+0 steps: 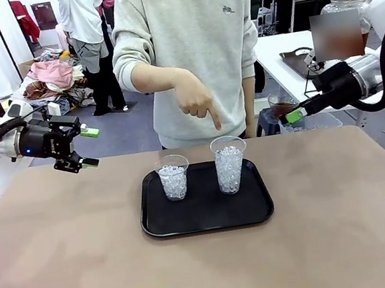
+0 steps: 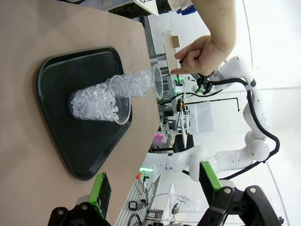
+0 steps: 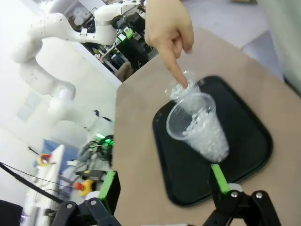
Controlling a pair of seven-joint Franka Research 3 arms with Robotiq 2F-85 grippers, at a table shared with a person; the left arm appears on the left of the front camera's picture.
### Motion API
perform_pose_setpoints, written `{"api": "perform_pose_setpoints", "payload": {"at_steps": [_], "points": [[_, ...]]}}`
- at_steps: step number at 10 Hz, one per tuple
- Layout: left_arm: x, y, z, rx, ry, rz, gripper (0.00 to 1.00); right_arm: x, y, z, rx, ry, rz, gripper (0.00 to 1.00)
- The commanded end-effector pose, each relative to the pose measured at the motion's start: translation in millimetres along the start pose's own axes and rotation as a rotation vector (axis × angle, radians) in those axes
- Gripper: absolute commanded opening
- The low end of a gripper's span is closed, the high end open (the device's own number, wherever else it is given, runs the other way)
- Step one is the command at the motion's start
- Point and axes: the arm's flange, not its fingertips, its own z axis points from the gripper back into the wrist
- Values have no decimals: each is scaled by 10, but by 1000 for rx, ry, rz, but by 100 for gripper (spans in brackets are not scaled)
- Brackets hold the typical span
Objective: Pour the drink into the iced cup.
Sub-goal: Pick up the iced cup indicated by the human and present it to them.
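Note:
Two clear cups full of ice stand on a black tray [image 1: 206, 217]: a shorter one [image 1: 174, 177] on the left and a taller one [image 1: 229, 164] on the right. A person's hand [image 1: 197, 105] points a finger down at the taller cup [image 3: 200, 127]. My left gripper [image 1: 88, 147] hovers open, left of the tray and above the table, empty. My right gripper [image 1: 292, 114] is open and empty off the table's far right corner. Just behind it is a clear cup of dark brown drink [image 1: 280, 107]. In the left wrist view the shorter cup [image 2: 101, 101] is nearer.
The person stands at the far edge, right behind the tray. A white side table [image 1: 291, 68] with a metal tray and a large glass jar [image 1: 348, 11] lies at the far right. Bare brown tabletop [image 1: 65, 269] surrounds the black tray [image 2: 61, 136].

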Motion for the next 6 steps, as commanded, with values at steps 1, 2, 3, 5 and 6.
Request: {"api": "perform_pose_setpoints", "payload": {"at_steps": [1,2,3,5,6], "points": [[-6,-30,8,4,-5,-5,100,-141,-131,-147,-7,-73,205,100],[-6,-30,8,4,-5,-5,100,-178,-183,-204,-15,-72,298,100],[-6,-30,8,4,-5,-5,100,-209,-221,-247,-9,-83,365,100],[-6,-30,8,4,-5,-5,100,-302,-306,-340,-18,-132,437,100],[-6,-30,8,4,-5,-5,100,-342,-338,-398,-29,-158,450,100]]}}
